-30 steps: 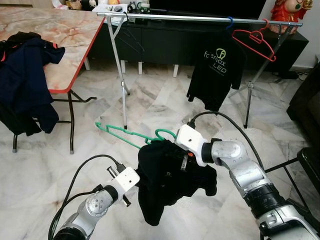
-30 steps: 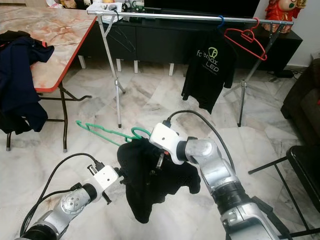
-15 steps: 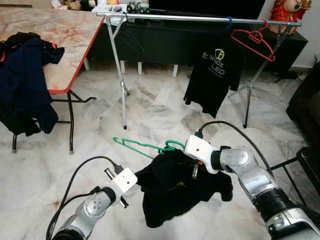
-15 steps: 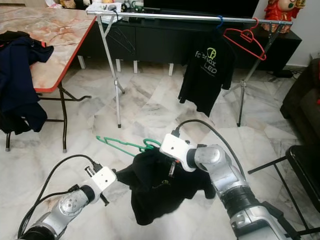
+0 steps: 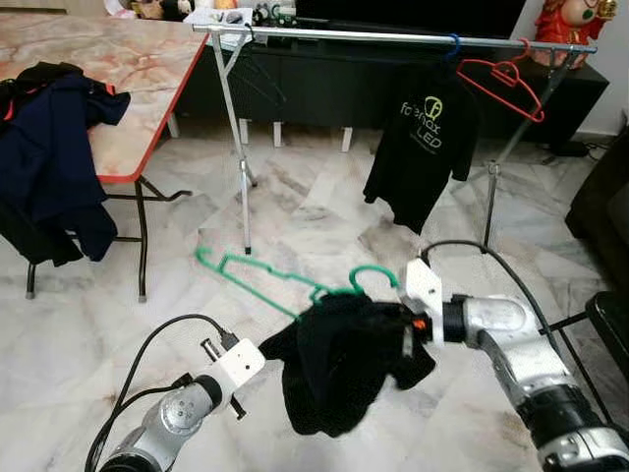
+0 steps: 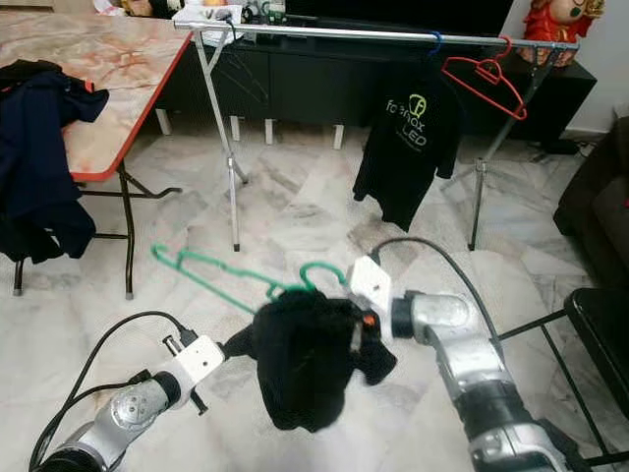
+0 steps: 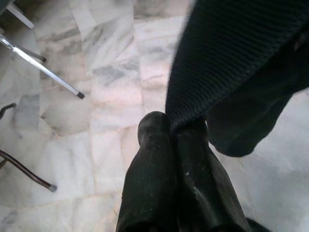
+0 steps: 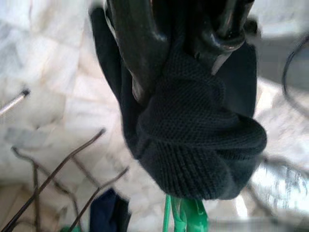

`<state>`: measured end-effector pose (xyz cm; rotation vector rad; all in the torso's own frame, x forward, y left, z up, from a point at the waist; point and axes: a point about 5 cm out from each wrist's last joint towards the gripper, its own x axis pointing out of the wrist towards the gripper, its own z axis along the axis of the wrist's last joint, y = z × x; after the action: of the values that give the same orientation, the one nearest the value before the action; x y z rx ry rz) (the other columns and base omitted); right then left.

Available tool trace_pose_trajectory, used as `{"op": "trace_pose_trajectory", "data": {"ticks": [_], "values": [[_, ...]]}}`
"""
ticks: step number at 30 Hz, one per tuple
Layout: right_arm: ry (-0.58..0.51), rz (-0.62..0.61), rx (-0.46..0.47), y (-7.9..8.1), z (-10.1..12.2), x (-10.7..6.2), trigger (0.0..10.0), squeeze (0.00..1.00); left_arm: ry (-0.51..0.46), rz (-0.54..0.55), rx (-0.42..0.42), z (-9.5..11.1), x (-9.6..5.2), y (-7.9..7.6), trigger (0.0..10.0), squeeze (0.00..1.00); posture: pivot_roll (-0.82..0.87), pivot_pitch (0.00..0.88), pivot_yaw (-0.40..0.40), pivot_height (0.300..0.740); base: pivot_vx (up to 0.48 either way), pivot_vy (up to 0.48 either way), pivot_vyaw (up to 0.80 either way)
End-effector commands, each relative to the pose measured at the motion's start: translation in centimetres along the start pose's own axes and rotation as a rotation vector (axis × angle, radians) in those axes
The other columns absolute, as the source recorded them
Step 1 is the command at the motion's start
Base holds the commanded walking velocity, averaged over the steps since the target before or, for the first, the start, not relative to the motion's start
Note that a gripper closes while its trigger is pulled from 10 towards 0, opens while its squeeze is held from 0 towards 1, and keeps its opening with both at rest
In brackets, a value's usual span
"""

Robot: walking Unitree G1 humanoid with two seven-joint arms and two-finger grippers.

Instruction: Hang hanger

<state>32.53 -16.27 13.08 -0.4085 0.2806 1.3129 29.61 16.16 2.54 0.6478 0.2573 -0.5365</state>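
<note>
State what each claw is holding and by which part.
Left claw pinches the black shirt by a lower edge; right claw grips its bunched collar at the green hanger.

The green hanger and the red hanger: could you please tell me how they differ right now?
The green hanger is held low over the floor; the red hanger hangs on the rail. The green hanger carries a black garment; the red hanger is bare. Both sit tilted.

Head stereo downward; wrists close-up
</note>
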Motion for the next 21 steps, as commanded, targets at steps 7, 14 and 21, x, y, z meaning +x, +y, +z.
{"op": "trace_pose_trajectory", "data": {"ticks": [7,14,21], "values": [[0.399,-0.079,-0.1,-0.5,-4.3,-4.7,0.0,0.0,0.091,-0.03,0.002,-2.1,-1.0,-0.4,0.0,0.0,0.02,0.159,-0.057,0.74,0.0,0.0,0.0],[0.488,-0.092,-0.12,-0.5,-5.2,-6.2,0.0,0.0,0.094,-0.04,0.005,-2.1,-1.0,-0.6,0.0,0.0,0.02,0.159,-0.053,0.74,0.0,0.0,0.0],[0.531,-0.031,-0.148,0.3,-6.1,-5.6,0.0,0.0,0.1,-0.048,0.007,-2.1,-0.9,-0.6,0.0,0.0,0.02,0.155,-0.05,0.74,0.0,0.0,0.0]]}}
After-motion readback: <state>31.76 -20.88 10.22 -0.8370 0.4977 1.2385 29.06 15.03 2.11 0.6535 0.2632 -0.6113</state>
